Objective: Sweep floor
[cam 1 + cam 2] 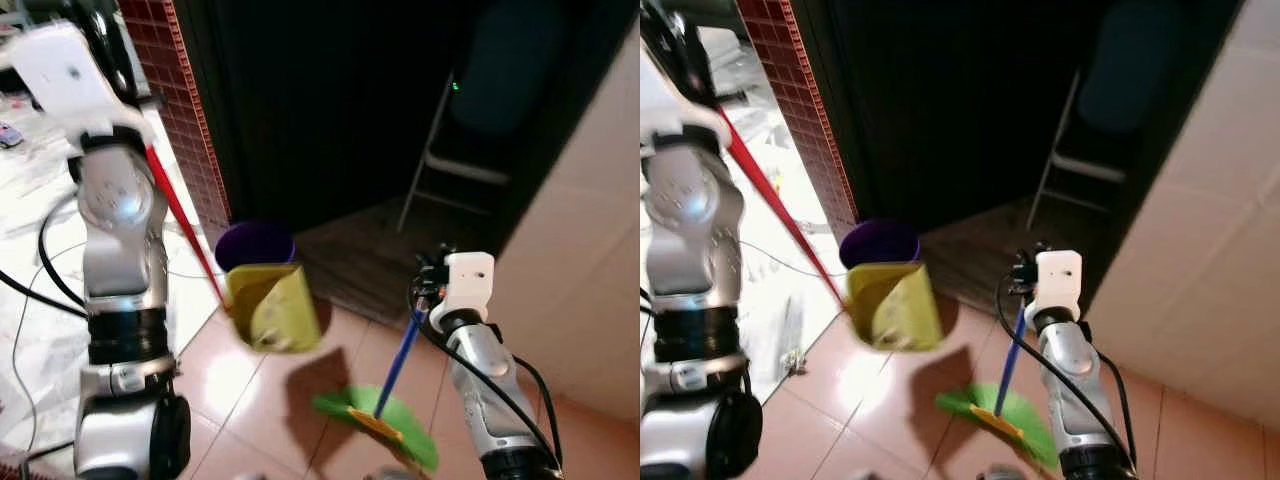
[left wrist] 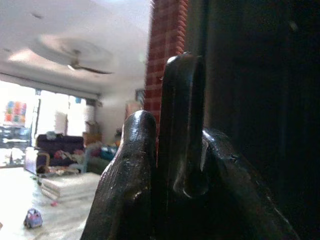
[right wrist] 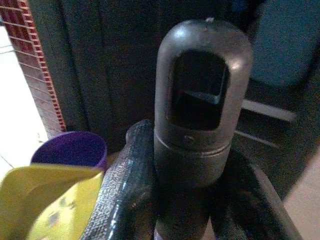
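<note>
Here, from the left eye view, the left arm is holding a yellow dustpan (image 1: 272, 307) by its red handle (image 1: 180, 222), lifted off the tiled floor (image 1: 250, 400) in front of a purple bin (image 1: 255, 243). To the right, the right gripper (image 1: 428, 285) is gripping the blue stick of a green broom (image 1: 385, 412) whose bristles are resting on the tiles. In the left wrist view, the left gripper (image 2: 172, 165) is clenching the dark handle end. In the right wrist view, black fingers (image 3: 125, 190) are clamping the broom's grey cap (image 3: 202, 95). Emptying well probably means tilting the pan squarely over the bin, keeping the broom still.
</note>
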You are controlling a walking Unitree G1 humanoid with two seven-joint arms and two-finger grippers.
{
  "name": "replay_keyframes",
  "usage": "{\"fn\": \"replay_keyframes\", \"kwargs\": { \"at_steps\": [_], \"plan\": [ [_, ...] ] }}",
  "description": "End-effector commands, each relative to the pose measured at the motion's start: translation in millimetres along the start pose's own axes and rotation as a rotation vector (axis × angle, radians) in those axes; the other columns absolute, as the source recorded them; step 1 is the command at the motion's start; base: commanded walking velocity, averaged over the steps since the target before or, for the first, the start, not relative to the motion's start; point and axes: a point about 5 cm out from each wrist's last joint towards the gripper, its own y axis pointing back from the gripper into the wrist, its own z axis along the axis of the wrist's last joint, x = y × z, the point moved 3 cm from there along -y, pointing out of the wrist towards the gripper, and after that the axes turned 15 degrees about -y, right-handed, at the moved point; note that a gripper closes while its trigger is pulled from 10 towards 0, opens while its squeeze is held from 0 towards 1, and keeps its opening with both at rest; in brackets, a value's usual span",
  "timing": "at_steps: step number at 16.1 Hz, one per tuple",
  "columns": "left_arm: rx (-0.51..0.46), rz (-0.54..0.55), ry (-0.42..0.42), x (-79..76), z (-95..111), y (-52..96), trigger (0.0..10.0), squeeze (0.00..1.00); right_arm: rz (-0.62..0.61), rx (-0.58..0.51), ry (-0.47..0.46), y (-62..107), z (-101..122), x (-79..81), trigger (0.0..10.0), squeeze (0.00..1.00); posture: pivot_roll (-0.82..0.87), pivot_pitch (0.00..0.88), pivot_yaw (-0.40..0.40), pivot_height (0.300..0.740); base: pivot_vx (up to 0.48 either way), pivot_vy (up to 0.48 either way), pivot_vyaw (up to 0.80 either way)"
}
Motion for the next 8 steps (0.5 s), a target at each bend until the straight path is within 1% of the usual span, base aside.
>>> {"fn": "replay_keyframes", "kwargs": {
  "at_steps": [1,3,4,5,8],
  "plan": [
    [-0.105,0.081,0.030,20.8,29.2,-13.7,10.0,0.00,0.014,0.025,0.036,0.2,-5.8,3.8,10.0,0.00,-0.10,0.000,0.063,0.740,0.439,0.000,0.00],
    [-0.151,0.093,0.035,23.1,41.2,-20.8,10.0,0.00,0.019,0.029,0.038,0.2,-7.2,4.8,10.0,0.00,-0.10,0.000,0.060,0.740,0.439,0.000,0.00],
    [-0.173,0.113,0.011,27.0,45.1,-27.1,10.0,0.00,0.021,0.032,0.039,0.6,-8.4,4.8,10.0,0.00,-0.10,0.000,0.059,0.740,0.435,0.000,0.00],
    [-0.189,0.137,-0.022,31.8,45.1,-35.3,10.0,0.00,0.025,0.035,0.038,0.9,-9.1,5.2,10.0,0.00,-0.10,0.000,0.059,0.740,0.435,0.000,0.00],
    [-0.188,0.175,-0.076,38.9,38.0,-46.6,10.0,0.00,0.028,0.036,0.040,1.4,-10.4,5.6,10.0,0.00,-0.11,0.000,0.066,0.740,0.411,0.000,0.00]
  ]
}}
